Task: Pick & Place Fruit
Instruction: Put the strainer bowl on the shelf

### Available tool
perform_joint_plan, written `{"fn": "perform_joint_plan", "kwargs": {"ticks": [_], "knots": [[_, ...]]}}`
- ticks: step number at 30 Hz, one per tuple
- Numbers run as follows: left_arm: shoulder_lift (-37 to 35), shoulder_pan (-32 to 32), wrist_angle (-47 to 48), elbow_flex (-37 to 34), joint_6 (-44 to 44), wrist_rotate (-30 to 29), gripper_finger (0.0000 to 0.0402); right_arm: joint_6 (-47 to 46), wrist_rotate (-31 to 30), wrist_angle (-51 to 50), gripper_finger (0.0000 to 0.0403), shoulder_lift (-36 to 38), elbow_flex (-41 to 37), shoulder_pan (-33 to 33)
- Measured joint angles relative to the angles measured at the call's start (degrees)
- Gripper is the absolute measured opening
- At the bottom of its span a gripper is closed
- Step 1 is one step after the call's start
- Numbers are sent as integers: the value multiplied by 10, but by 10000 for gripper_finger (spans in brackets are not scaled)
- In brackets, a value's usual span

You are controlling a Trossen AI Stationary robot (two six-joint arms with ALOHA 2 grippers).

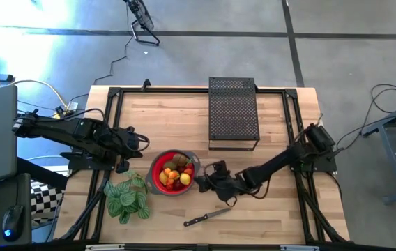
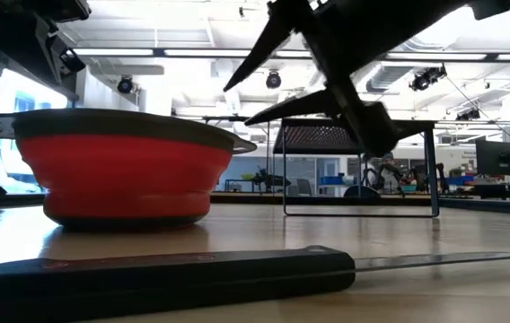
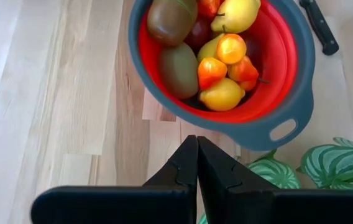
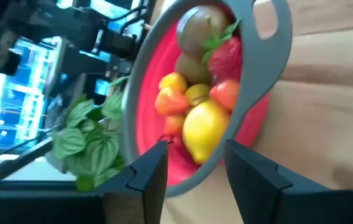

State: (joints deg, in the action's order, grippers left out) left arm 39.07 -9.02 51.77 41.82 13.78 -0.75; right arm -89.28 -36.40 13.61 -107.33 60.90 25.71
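Right gripper open, empty, beside red bowl of piled fruit, axes mixed.

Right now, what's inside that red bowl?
The red bowl holds piled fruit: brown kiwis, yellow lemons, small orange pieces and a dark red one. Whatever lies beneath the pile is covered.

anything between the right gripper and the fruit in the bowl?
Only the red bowl's grey rim. In the high view the open right gripper sits beside the bowl, empty; fruit piled inside.
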Motion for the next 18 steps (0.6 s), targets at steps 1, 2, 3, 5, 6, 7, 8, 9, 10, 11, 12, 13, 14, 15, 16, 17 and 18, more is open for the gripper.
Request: {"fn": "perform_joint_plan", "kwargs": {"ticks": [1, 2, 3, 5, 6, 7, 8, 9, 10, 11, 12, 13, 14, 15, 16, 17, 18], "knots": [[0, 0, 0, 0, 0, 0, 0, -5, -9, 4, 148, 0, 0, 7], [0, 0, 0, 0, 0, 1, 0, -8, -18, 7, 146, 0, 1, 15], [0, 0, 0, 0, 0, 1, 0, -12, -23, 1, 142, 0, 6, 22], [0, 0, 0, 0, 0, 1, 0, -13, -39, -7, 127, -13, 21, 30], [0, 0, -1, 0, 0, 1, 0, -4, -48, -8, 116, -22, 32, 32], [0, 0, 0, 0, 0, 1, 0, 11, -52, -12, 102, -31, 42, 31], [0, 0, 1, 0, 0, 1, 0, 29, -56, -16, 87, -42, 56, 28], [0, 0, 0, 0, 0, 1, 0, 46, -54, -12, 70, -54, 75, 22], [0, 0, -1, 0, 0, 1, 0, 64, -50, -6, 52, -66, 93, 16], [0, 0, 0, 0, 0, 1, 0, 88, -47, -9, 33, -76, 107, 11], [0, 0, 1, 0, 0, 1, 0, 115, -42, -13, 17, -86, 122, 5], [0, 0, -1, 0, 0, 1, 0, 137, -37, -15, 10, -96, 137, -2], [0, 0, 0, 0, 0, 1, 0, 155, -36, -24, 8, -101, 151, -6], [0, 0, 1, 0, 0, 1, 0, 176, -37, -42, 5, -102, 163, -10], [0, 0, 0, 0, 0, 1, 0, 191, -37, -58, 4, -102, 176, -13], [0, 0, -1, 0, 0, 1, 0, 200, -34, -80, 3, -101, 190, -17], [0, 0, 0, 0, 0, 1, 0, 205, -31, -116, 3, -97, 202, -19]]}}
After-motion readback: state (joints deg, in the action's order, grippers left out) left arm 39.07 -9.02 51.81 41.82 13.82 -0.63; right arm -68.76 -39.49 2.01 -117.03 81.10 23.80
